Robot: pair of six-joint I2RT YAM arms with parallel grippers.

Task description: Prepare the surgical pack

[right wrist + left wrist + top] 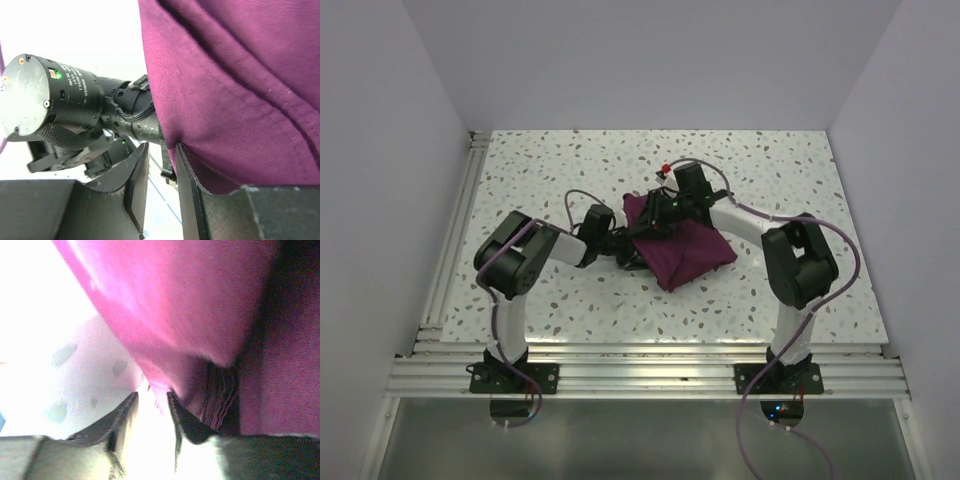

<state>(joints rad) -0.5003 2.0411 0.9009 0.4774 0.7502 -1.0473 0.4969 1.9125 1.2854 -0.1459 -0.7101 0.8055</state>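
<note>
The surgical pack (682,250) is a plum-maroon fabric bundle lying mid-table. My left gripper (626,244) is at its left edge and my right gripper (661,214) is over its back left corner. In the left wrist view the left gripper (152,393) is open, and the fabric (190,305) hangs above it with a corner tip just at the gap. In the right wrist view the right gripper (162,146) is open with nothing between the fingers, while the fabric (240,90) drapes over the outer side of its right finger (192,175). The left arm's wrist (55,107) shows close behind.
The speckled table (570,165) is closed in by white walls on three sides. Aluminium rails (450,250) run along its left and front edges. A small red thing (666,167) shows just behind the right wrist. Both arms crowd together at the pack's left side.
</note>
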